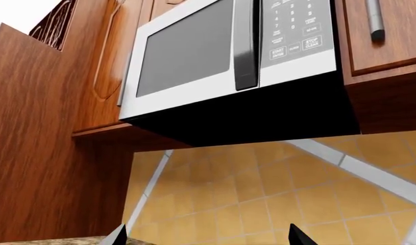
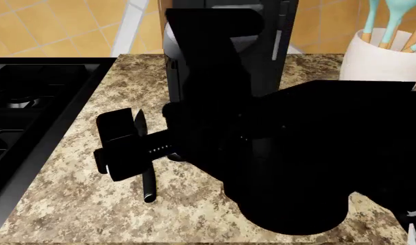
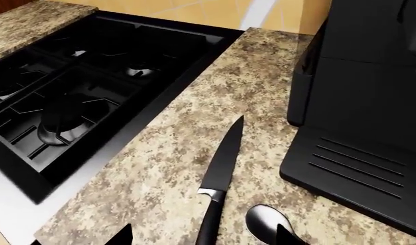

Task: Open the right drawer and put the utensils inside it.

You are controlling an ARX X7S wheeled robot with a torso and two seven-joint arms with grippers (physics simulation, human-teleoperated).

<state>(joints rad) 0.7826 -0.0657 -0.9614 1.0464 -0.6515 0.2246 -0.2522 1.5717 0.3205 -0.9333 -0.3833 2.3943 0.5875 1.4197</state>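
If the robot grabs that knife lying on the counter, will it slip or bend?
The knife looks rigid, so bending seems unlikely. Lying flat on the granite counter, it probably won't roll. Its slim, smooth black handle may slip or pivot between fingertips.

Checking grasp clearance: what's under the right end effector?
Knife and spoon lie flat on the granite counter, between the end effector fingertips. Knife handle end and spoon handle are out of frame.

- Speckled granite surface [image 3: 167,163], beside a black stove [image 3: 71,97].
- Knife [image 3: 221,173] and spoon [image 3: 266,224] lie flat, just beside each other.
- Black coffee machine [image 3: 358,102] and white crock [image 2: 381,58] stand on it.
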